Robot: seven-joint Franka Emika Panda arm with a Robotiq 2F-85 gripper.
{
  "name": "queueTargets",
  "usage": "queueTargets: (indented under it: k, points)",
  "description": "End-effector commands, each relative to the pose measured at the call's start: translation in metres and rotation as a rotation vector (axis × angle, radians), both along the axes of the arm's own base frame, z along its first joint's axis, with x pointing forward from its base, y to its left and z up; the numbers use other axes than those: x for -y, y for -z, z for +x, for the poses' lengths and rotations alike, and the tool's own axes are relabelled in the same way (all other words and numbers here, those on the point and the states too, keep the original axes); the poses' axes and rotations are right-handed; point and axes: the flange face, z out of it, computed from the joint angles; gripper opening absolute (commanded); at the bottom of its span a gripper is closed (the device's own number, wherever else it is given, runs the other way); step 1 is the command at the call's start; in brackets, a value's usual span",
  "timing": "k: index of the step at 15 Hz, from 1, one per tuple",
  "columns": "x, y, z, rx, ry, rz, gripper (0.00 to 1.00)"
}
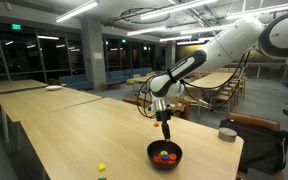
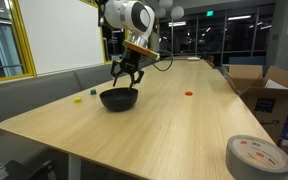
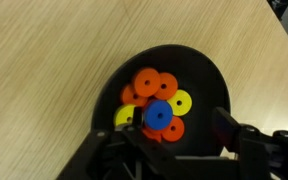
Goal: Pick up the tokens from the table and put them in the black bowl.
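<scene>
In an exterior view I see the gripper (image 1: 165, 126) pointing down at a slant over the black bowl (image 1: 165, 153), close above its rim, on the near end of the table (image 1: 74, 130). The bowl holds tokens (image 1: 164, 156), orange-red with a bit of blue. A yellow token (image 1: 101, 167) lies on the wood beside the bowl, at the picture's lower edge. A grey roll (image 1: 227, 134) sits by the table's corner, well apart from the bowl. From this angle I can't judge the jaws.

In an exterior view the gripper (image 2: 125, 80) again points down above the bowl (image 2: 119, 99), with its fingers spread and nothing between them. An orange-red token (image 2: 189, 93) lies on the bare top, well apart from the bowl. A yellowish piece (image 2: 78, 99) and a greenish piece (image 2: 92, 92) lie on the bowl's other side, near the table's edge. The grey roll (image 2: 256, 157) fills the near corner.

In the wrist view I look straight into the bowl (image 3: 199, 70). Orange discs are heaped with two yellow ones, and a blue token (image 3: 160, 113) lies on top in the middle. The dark fingers (image 3: 224, 125) stand wide apart at the bottom of the picture, holding nothing
</scene>
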Motion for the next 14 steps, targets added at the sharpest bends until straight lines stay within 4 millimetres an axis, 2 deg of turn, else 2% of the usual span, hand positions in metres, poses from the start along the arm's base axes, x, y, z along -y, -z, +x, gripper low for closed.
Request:
queueTargets:
  k: [1,4,7,9,11,14]
  points:
    - [0.006,-0.016,-0.003,0.055,0.02,-0.037,1.0]
    - [0.025,-0.039,0.007,0.171,0.103,-0.081,1.0]
    - [0.056,-0.06,0.016,0.277,0.217,-0.107,1.0]
    - [0.079,-0.066,0.027,0.343,0.298,-0.132,1.0]
    - [0.103,-0.065,0.039,0.407,0.385,-0.159,1.0]
    - [0.133,-0.051,0.061,0.487,0.514,-0.224,1.0]
